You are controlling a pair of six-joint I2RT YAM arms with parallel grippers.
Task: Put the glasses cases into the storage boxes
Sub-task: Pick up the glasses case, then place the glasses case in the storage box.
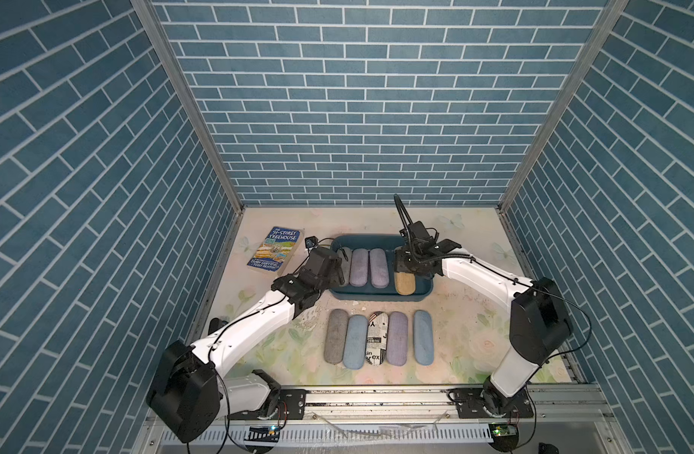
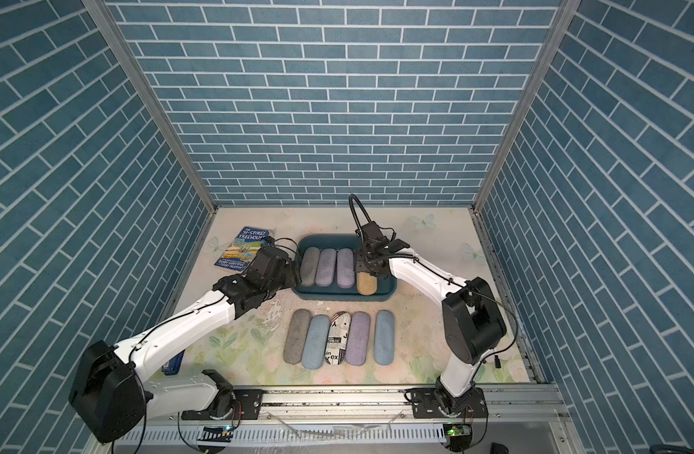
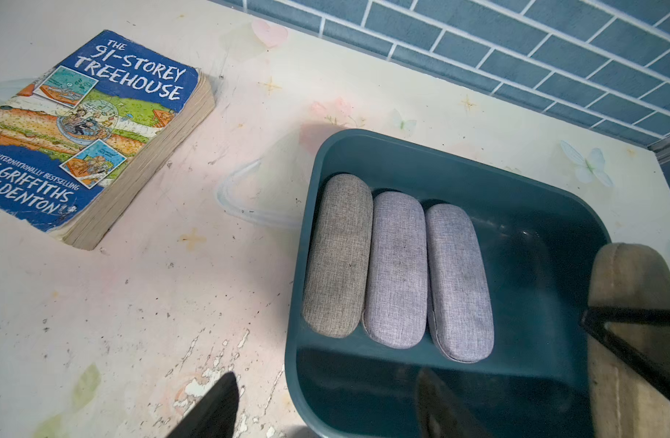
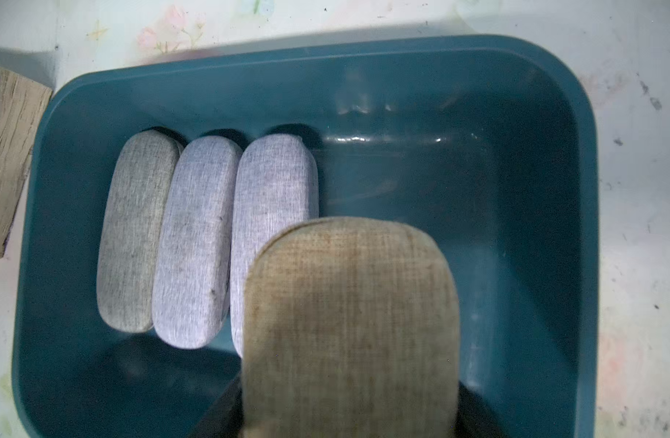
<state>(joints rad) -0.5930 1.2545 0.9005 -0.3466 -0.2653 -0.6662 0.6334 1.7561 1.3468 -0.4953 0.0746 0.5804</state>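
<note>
The dark teal storage box (image 1: 376, 238) stands at the table's middle back. Inside it a grey case (image 3: 337, 258) and two lavender glasses cases (image 3: 396, 269) (image 3: 458, 280) lie side by side at its left. My right gripper (image 4: 348, 409) is shut on a tan case (image 4: 348, 303), which hangs over the box's bare right part (image 1: 405, 283). My left gripper (image 3: 325, 417) is open over the box's left near corner, one finger over the table and one over the box, holding nothing. Several more cases lie in a row in front of the box, among them a newspaper-print one (image 1: 375, 339).
A blue book (image 1: 275, 250) lies left of the box, close to my left wrist. In a top view a blue object (image 2: 173, 363) shows under the left arm. The brick-patterned walls close in the table on three sides.
</note>
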